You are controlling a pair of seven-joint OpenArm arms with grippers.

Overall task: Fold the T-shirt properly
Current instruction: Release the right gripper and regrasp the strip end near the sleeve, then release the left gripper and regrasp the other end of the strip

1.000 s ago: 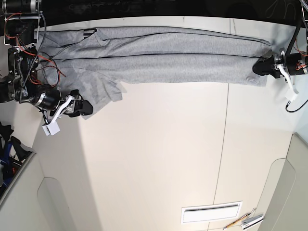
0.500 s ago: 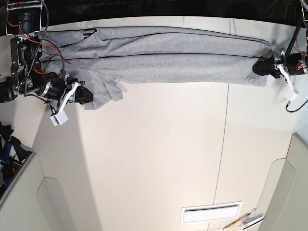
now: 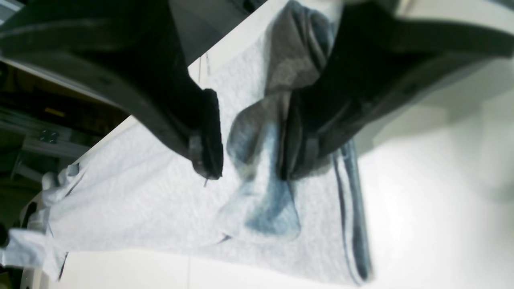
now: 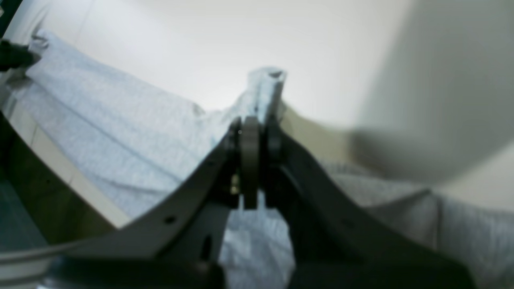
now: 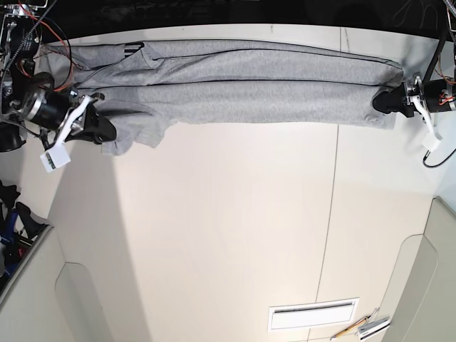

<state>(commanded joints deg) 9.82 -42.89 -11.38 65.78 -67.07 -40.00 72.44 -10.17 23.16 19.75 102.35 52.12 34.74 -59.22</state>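
Note:
The light grey T-shirt (image 5: 249, 85) lies folded into a long band along the table's far edge. My right gripper (image 5: 105, 133), on the left of the base view, is shut on the sleeve end, which hangs from it in a loose flap. In the right wrist view the gripper (image 4: 257, 132) pinches a tuft of fabric (image 4: 267, 84). My left gripper (image 5: 380, 102) is at the hem end on the right. In the left wrist view this gripper (image 3: 249, 164) has its jaws slightly apart around a thick raised fold of the shirt (image 3: 261, 140). No lettering shows.
The white table (image 5: 235, 228) runs toward the camera. A white slotted plate (image 5: 312, 314) and some pens (image 5: 363, 328) lie at its near right. Red cables (image 5: 43, 32) hang on the left-side arm. Beyond the far edge it is dark.
My right gripper has moved toward the far edge and to the left with the sleeve in it, pulling the flap closer to the band. The left gripper has hardly moved.

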